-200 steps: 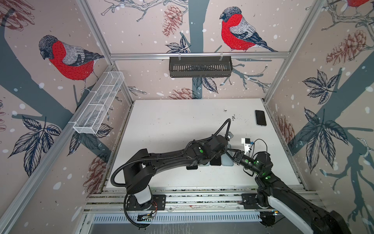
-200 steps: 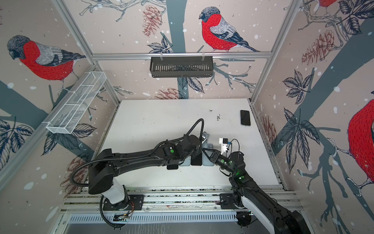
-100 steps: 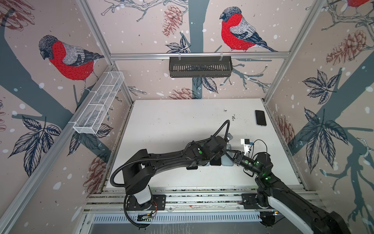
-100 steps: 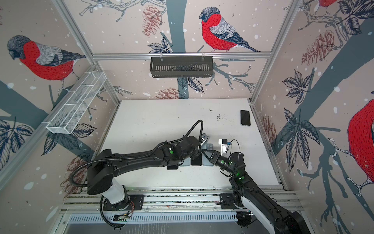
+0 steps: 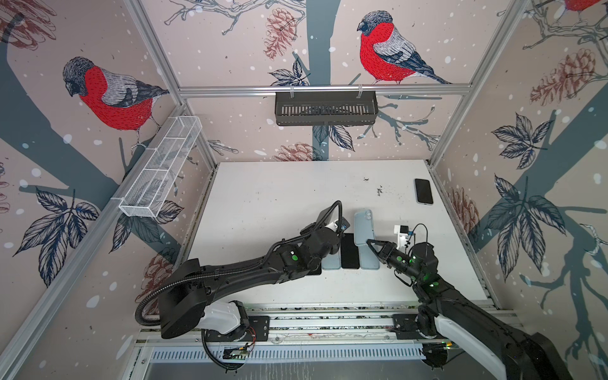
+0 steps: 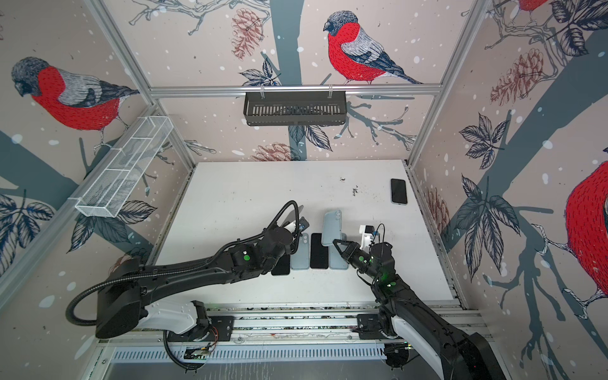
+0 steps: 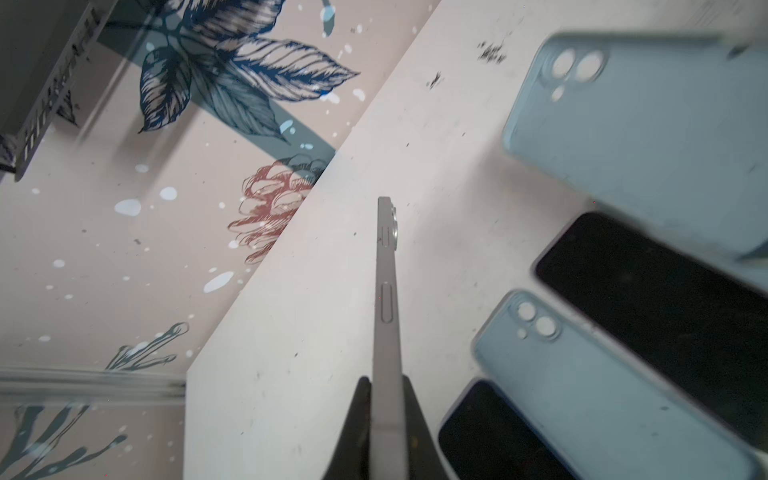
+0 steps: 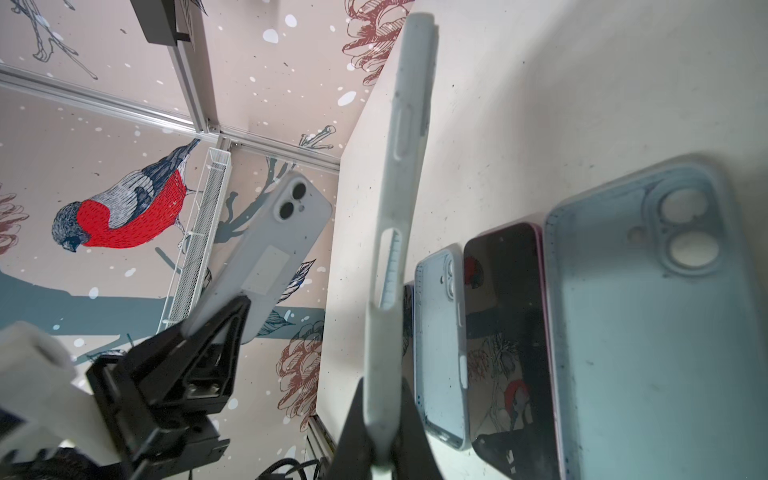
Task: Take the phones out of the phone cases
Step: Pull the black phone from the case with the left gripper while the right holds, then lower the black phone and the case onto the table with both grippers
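- While the left gripper clamps the grey phone by its edge, clear of the table, the right gripper pinches the light-blue phone case just right of it, also raised.
- Phone out of case, the two apart; table shows through its camera holes.
- Flat row below, left to right: dark phone, blue case, second dark phone, second blue case.
- Lone phone far right.
- Black basket far wall, white mesh basket left wall: contents unreadable.
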Motion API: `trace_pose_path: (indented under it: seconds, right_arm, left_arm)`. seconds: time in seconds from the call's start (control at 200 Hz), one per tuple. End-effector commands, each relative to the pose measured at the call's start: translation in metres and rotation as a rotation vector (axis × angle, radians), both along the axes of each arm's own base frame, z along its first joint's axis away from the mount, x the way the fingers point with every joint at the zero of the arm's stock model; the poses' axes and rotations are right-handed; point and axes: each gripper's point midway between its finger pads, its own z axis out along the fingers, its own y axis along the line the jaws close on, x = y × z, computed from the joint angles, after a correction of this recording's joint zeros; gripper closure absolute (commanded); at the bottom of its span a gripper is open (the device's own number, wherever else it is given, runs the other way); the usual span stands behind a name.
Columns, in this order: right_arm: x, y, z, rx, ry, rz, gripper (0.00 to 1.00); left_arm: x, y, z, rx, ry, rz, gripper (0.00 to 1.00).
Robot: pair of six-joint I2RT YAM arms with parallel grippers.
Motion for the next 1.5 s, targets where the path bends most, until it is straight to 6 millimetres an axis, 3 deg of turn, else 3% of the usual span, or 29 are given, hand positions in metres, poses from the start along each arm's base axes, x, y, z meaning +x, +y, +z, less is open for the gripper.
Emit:
trace_pose_path:
  seconds: [0.0,0.26,0.585,0.841,1.096,1.141,1.306,1.326,1.421,1.496]
  right_arm:
    - [0.014,0.010,0.023,0.029,-0.042,-0.001,1.00]
    - [0.045,0.059,0.026,0.043,0.012,0.065,1.00]
    - [0.070,0.112,-0.017,0.030,0.131,0.119,1.00]
    - [0.091,0.127,-0.041,0.000,0.185,0.120,1.00]
    - [0.104,0.140,-0.061,0.000,0.242,0.162,0.96]
    - [0.105,0.139,-0.064,-0.005,0.249,0.163,0.91]
    - [0.106,0.137,-0.069,-0.021,0.269,0.169,0.63]
    - [0.106,0.136,-0.069,-0.020,0.270,0.168,0.59]
    - [0.106,0.135,-0.070,-0.011,0.280,0.176,0.53]
    - [0.106,0.134,-0.069,0.003,0.283,0.185,0.48]
  left_arm:
    - [0.017,0.011,0.010,0.028,-0.093,0.032,1.00]
    - [0.041,0.012,-0.032,0.216,-0.047,0.015,1.00]
    - [0.048,0.011,-0.078,0.297,0.021,-0.025,1.00]
    - [0.056,0.016,-0.097,0.343,0.025,-0.007,1.00]
    - [0.058,0.020,-0.105,0.326,0.036,-0.022,0.65]
    - [0.058,0.020,-0.106,0.324,0.034,-0.023,0.57]
    - [0.063,0.022,-0.112,0.327,0.037,0.001,0.49]
    - [0.063,0.022,-0.113,0.326,0.037,0.005,0.45]
    - [0.068,0.023,-0.112,0.311,0.030,0.019,0.34]
    - [0.072,0.026,-0.111,0.288,0.039,0.035,0.31]
